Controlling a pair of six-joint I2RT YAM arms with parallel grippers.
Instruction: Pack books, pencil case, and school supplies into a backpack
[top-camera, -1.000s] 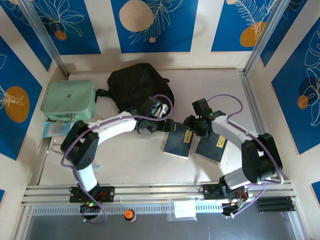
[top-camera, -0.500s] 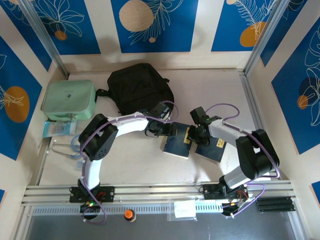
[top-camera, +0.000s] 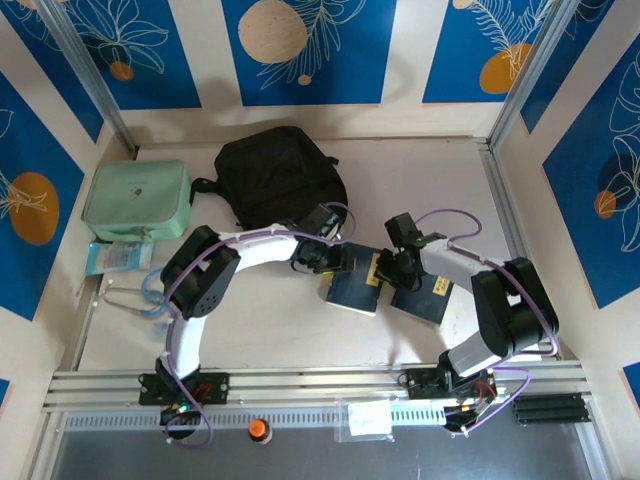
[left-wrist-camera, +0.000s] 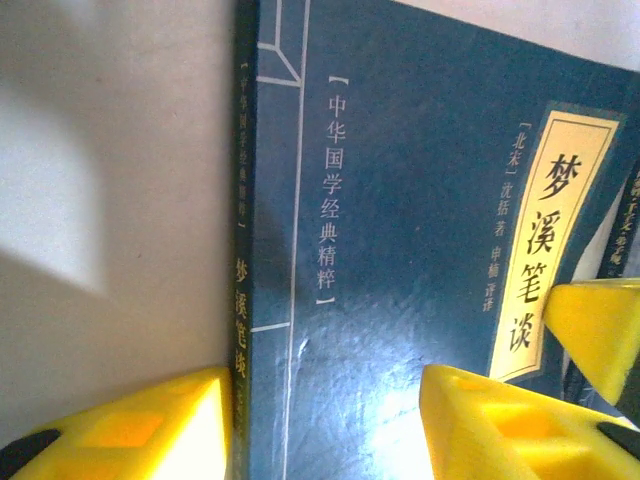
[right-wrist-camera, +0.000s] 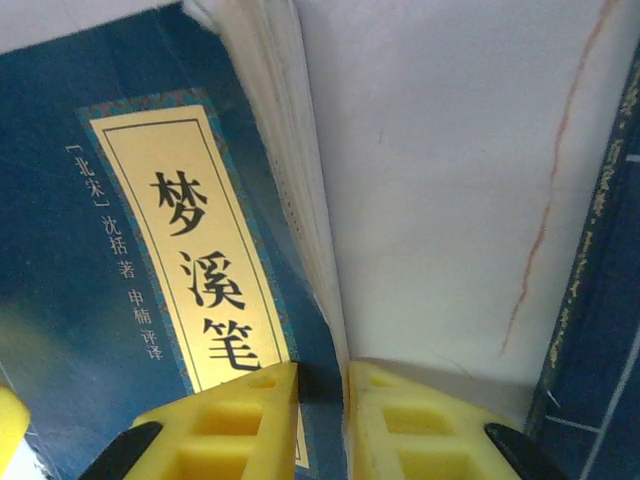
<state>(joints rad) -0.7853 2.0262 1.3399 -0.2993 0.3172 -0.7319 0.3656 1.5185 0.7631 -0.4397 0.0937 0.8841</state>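
Two dark blue books lie side by side mid-table, the left book (top-camera: 352, 288) and the right book (top-camera: 424, 294), each with a yellowish title label. My left gripper (top-camera: 335, 262) (left-wrist-camera: 325, 385) stands open over the left book's spine edge. One of its fingers (left-wrist-camera: 130, 430) rests on the table beside the spine (left-wrist-camera: 244, 300) and the other on the cover. My right gripper (top-camera: 390, 272) (right-wrist-camera: 322, 420) is shut on the same book's page edge (right-wrist-camera: 300, 200). The black backpack (top-camera: 280, 172) lies behind them. A mint-green pencil case (top-camera: 137, 200) sits far left.
A clear pouch of supplies (top-camera: 118, 256) and a looped cord (top-camera: 125, 298) lie at the left edge below the case. Blue-patterned walls enclose the table on three sides. The right book's spine (right-wrist-camera: 600, 300) runs close beside my right fingers.
My left gripper dropped from the backpack's edge onto the left book and narrowed. My right gripper came down on that book's page edge and closed on it.
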